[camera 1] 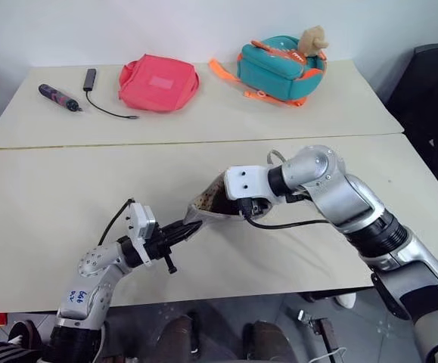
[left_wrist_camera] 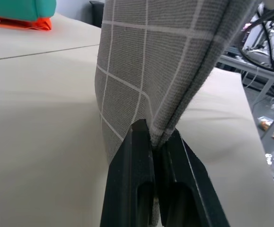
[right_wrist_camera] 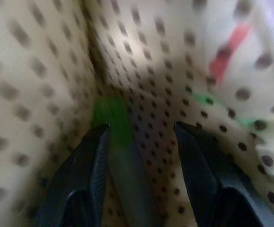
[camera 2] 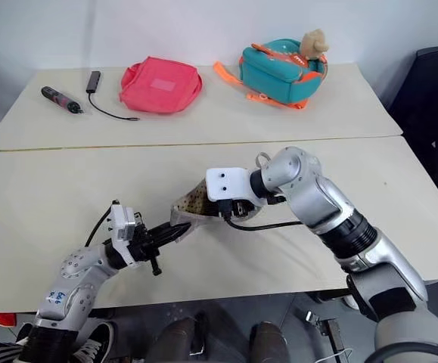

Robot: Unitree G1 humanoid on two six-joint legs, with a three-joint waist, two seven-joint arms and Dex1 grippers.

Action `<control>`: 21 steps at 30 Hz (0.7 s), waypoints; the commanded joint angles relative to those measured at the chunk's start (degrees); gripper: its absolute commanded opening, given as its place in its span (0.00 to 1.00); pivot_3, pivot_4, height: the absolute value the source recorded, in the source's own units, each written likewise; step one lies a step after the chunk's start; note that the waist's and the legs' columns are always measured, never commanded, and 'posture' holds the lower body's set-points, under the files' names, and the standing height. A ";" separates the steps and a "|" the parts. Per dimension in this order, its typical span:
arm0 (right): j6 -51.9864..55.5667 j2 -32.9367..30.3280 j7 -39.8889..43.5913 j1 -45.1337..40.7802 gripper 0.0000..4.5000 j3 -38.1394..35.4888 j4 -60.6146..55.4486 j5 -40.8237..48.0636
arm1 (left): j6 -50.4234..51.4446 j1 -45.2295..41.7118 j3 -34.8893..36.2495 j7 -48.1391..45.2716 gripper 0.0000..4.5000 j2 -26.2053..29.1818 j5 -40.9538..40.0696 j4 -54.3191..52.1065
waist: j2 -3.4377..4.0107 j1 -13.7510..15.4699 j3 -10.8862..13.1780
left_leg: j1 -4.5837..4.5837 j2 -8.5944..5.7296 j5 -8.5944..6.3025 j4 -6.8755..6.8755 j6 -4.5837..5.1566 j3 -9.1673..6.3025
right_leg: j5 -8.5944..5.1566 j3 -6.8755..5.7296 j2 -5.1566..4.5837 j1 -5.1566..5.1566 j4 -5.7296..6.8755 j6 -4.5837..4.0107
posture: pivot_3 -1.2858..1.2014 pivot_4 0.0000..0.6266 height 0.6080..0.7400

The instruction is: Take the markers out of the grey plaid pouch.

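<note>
The markers lie inside the grey plaid pouch (left_wrist_camera: 146,71): the green marker (right_wrist_camera: 115,137) sits between my right end effector (right_wrist_camera: 141,142) fingers, which stand apart around it, not yet clamped. It looks light, stiff, slick; I'd grip mid-barrel. My left end effector (left_wrist_camera: 153,142) pinches the soft pouch's edge shut.
</note>
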 commanded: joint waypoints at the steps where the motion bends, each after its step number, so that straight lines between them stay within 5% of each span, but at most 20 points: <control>1: -2.38 -0.85 1.30 -0.88 0.50 2.39 1.39 -3.53 | -0.25 -0.39 0.92 -1.53 0.00 -0.24 -1.32 -0.10 | 0.00 -0.05 0.00 | 0.00 0.00 0.00 0.00 0.00 0.00 | 0.00 0.00 0.00 0.00 0.00 0.00 | 0.52 0.24 1.00; 15: -7.85 4.01 -1.38 -0.26 0.50 4.54 9.71 -9.94 | -0.19 -0.43 1.71 -2.46 0.00 -0.45 -1.11 1.51 | 0.00 -0.12 0.00 | 0.02 0.02 0.01 0.00 -0.06 0.01 | 0.00 0.02 0.02 0.00 0.03 0.00 | 0.52 0.24 1.00; 21: -9.07 4.27 -0.85 -0.04 0.10 3.72 10.18 -10.24 | -0.56 -0.14 1.76 -2.46 0.00 -0.75 -1.02 1.76 | -0.01 -0.25 -0.01 | 0.06 0.05 0.01 0.00 -0.07 0.01 | 0.00 0.03 0.05 0.01 0.04 -0.01 | 0.52 0.24 1.00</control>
